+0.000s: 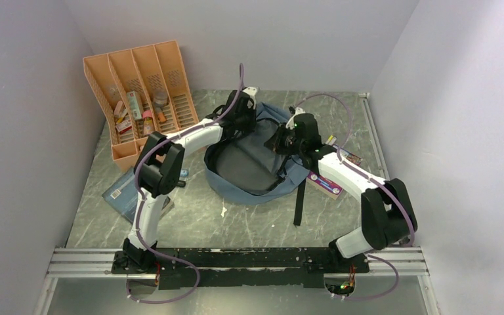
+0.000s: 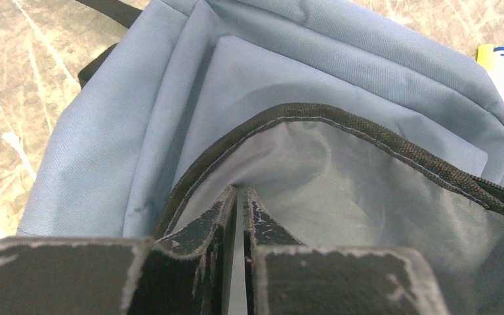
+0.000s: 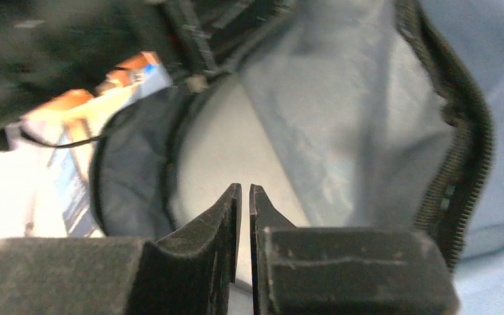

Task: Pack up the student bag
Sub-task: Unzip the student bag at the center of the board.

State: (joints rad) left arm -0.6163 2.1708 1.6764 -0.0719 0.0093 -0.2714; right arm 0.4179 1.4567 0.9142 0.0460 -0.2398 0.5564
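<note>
Orange slotted file rack (image 1: 96,82) holding small bottles and boxes, upper left. Blue book (image 1: 119,195) lies flat, left of centre, on grey marbled table (image 1: 249,223). Purple box (image 1: 323,184) right of centre.

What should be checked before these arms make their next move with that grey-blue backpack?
1. Student bag mouth open: ok, it gapes upward.
2. Left gripper holding the rim: not ok, its fingers are pinched where the lining puckers, short of the rim.
3. Right gripper carrying something to pack: not ok, it is shut with nothing seen between its fingers.
4. Things to pack nearby: ok, a purple box lies right of the bag and a book to its left.
5. Room inside the bag: cannot tell, both arms hide part of it.
</note>
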